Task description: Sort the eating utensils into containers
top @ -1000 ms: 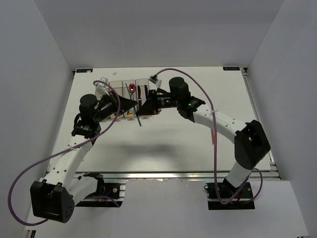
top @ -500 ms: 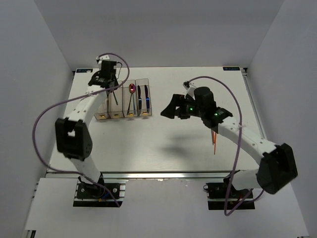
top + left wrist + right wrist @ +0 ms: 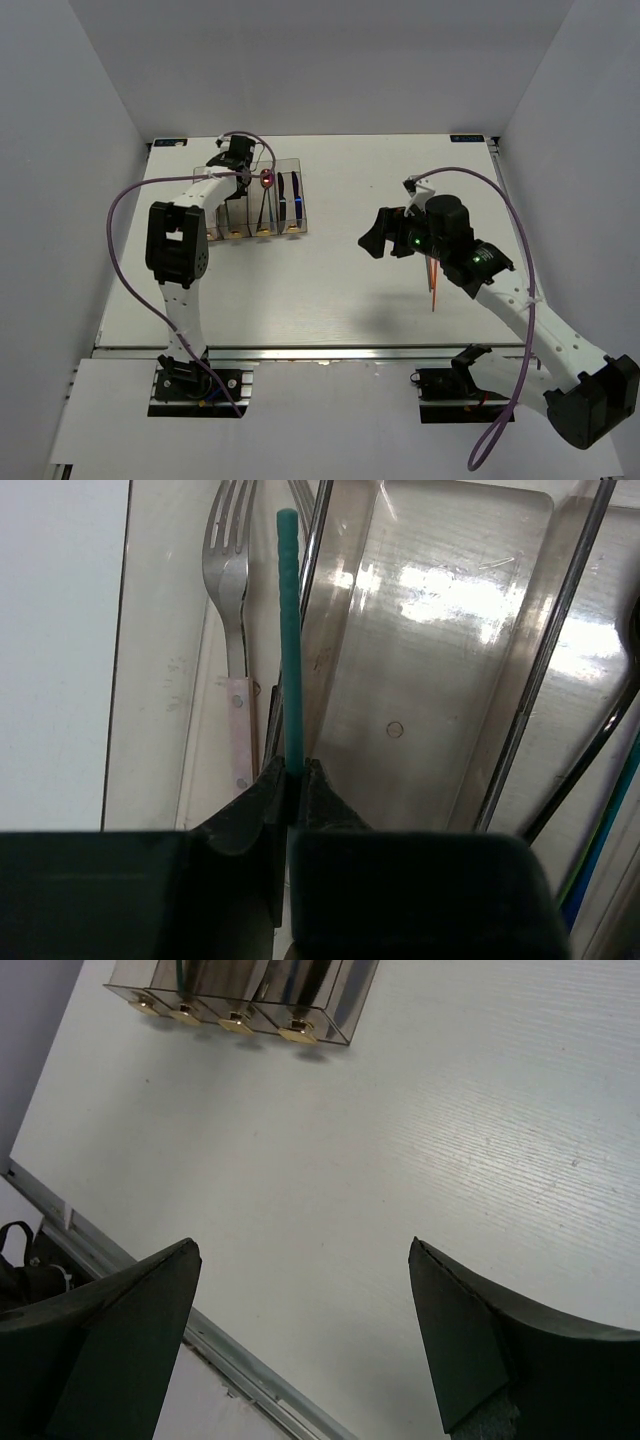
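The left claw (image 3: 290, 780) pinched the green chopstick (image 3: 290, 630), its long axis running 12 to 6 along the containers (image 3: 450, 660), seemingly above the wall beside the fork (image 3: 228, 580). An unfilled compartment lay at 3 o'clock. The right claw (image 3: 302, 1250) hung spread.

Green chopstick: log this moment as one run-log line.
left gripper: shut on green chopstick, over bins | right gripper: open, empty, above table | orange chopstick: on table, unsorted
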`<state>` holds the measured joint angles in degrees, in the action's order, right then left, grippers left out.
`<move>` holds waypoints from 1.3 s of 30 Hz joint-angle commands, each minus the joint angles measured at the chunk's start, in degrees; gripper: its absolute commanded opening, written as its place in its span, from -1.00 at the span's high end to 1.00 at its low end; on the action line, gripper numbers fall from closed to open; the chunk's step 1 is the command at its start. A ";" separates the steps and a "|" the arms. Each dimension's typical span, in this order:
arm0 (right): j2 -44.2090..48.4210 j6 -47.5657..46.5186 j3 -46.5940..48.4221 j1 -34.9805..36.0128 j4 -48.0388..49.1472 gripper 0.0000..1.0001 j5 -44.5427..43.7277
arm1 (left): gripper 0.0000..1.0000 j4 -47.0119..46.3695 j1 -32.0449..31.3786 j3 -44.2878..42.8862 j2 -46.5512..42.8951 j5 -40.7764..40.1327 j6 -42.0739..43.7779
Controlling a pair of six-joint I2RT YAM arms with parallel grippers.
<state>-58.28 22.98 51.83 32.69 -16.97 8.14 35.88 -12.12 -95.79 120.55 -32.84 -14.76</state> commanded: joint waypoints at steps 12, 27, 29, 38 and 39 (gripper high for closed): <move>-4.65 -0.40 -1.82 -4.82 -6.14 -0.79 -12.69 | -0.49 2.70 0.08 -5.20 -9.79 4.09 -0.09; -28.78 -11.38 3.53 -24.86 -8.86 0.12 -13.07 | -0.79 -12.23 -0.36 46.11 -69.74 23.43 -10.46; -31.36 -12.52 5.90 -25.04 -9.57 0.22 -12.36 | -0.79 -12.06 -0.36 50.78 -71.59 23.78 -10.37; -38.12 -13.93 12.40 -25.13 -9.31 0.34 -12.36 | -0.78 -10.83 -0.36 51.31 -69.05 26.95 -8.44; -38.92 -14.19 13.37 -25.13 -10.00 0.33 -12.45 | -0.78 -10.83 -0.36 51.32 -68.87 27.04 -8.35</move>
<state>-95.59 10.46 61.25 7.62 -26.44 -4.34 26.48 -12.29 -43.55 52.36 -7.99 -23.77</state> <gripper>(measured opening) 0.332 0.889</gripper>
